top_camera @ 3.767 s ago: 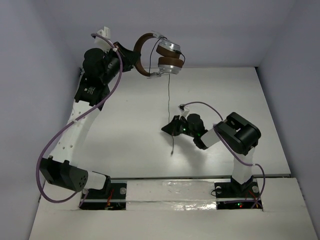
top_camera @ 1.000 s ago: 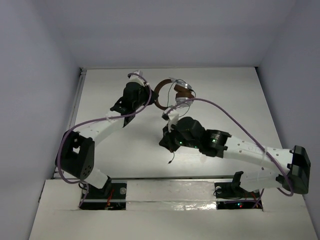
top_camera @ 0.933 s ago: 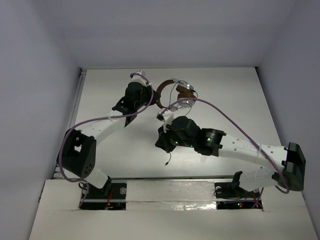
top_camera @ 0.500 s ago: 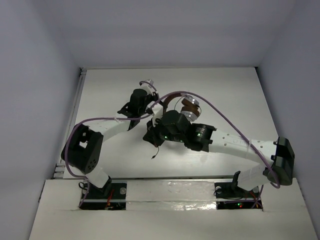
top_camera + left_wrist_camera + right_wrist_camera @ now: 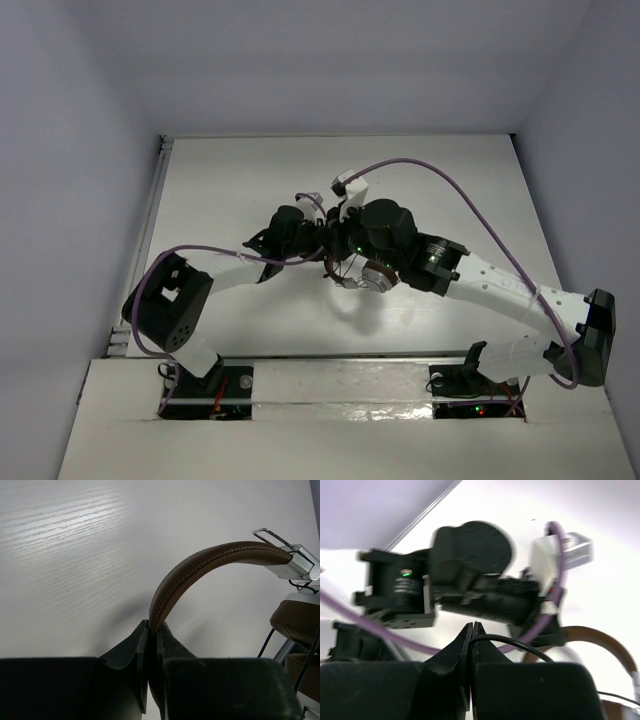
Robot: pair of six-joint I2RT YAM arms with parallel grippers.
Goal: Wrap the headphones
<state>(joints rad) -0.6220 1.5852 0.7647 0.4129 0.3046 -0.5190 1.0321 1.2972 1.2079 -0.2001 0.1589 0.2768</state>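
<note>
Since half a second back, both wrists have closed in on each other and the headphones (image 5: 366, 275) have come down and toward the arm bases; the loose cord tail that dangled beneath the right gripper (image 5: 471, 630) no longer shows from above. Left gripper (image 5: 152, 627): clamped on the brown headband (image 5: 210, 562), which rises from between its fingers and arcs away to its right, ending at a silver slider with a brown earcup (image 5: 300, 620) hanging below it. The white table (image 5: 75, 540) lies beyond those fingertips; whether the cups touch it cannot be told. Right gripper: pinched shut on the thin dark cord (image 5: 520, 642), which leaves the fingertips and curves off to its right. The left arm's wrist sits just beyond the right fingers, very near. My read: mid-wrap, cord being carried round the headband.

Risks from here, as judgement:
- The arms are crowded, so a further sweep of the right wrist could knock the left wrist.
- The cord runs close to the purple cable (image 5: 558, 565) and could catch on it instead of the band.
- The left grip is on a narrow edge of the band, so tension on the cord could pivot it or pull it free.
- The cord is thin and could slip through the pinch.
</note>
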